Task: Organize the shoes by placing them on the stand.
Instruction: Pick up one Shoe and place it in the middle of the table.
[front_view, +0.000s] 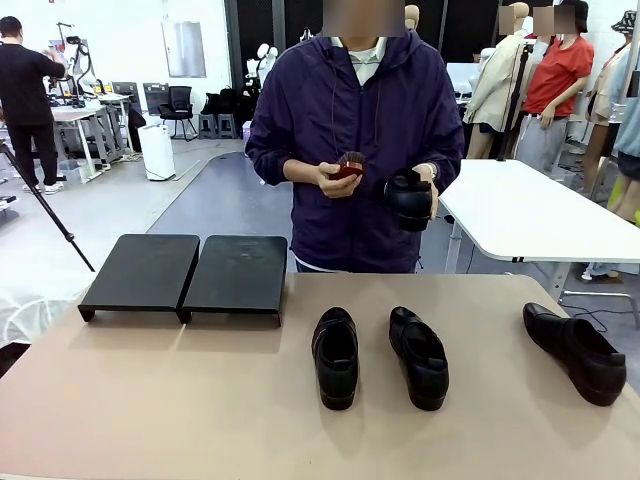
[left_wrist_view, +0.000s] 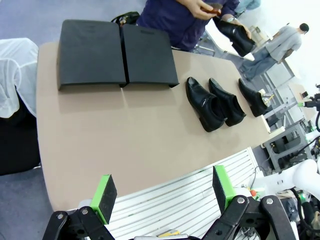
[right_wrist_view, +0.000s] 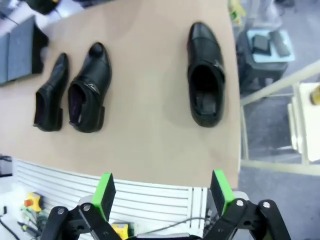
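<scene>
Trouble is likeliest at the paired shoes (right_wrist_view: 90, 95), which lie just beside each other ahead and to the left of the right jaws. A finger coming down between them could shove the neighbour, and the shiny leather may slip from the green pads (right_wrist_view: 104, 192). The lone shoe (right_wrist_view: 205, 75), straight ahead of those jaws, sits near the edge of the table (right_wrist_view: 150, 140), so a nudge might send it off. Both sets of jaws stand wide and hold nothing, short of the table's near edge. The stand (left_wrist_view: 115, 52) lies far ahead and left of the left jaws, bare and only a short gap from the nearest shoe of the pair, so just the lone shoe's carry looks long. The fourth shoe (front_view: 409, 196) is in the person's hand (front_view: 431, 178); reaching for it risks bumping that hand.

The front view shows that shoe plainly, plus a small reddish-brown thing (front_view: 349, 165) in the other hand (front_view: 330, 178). The right wrist view shows the lone shoe's open mouth and the drop beside it. The left wrist view shows the stand's whole top.
</scene>
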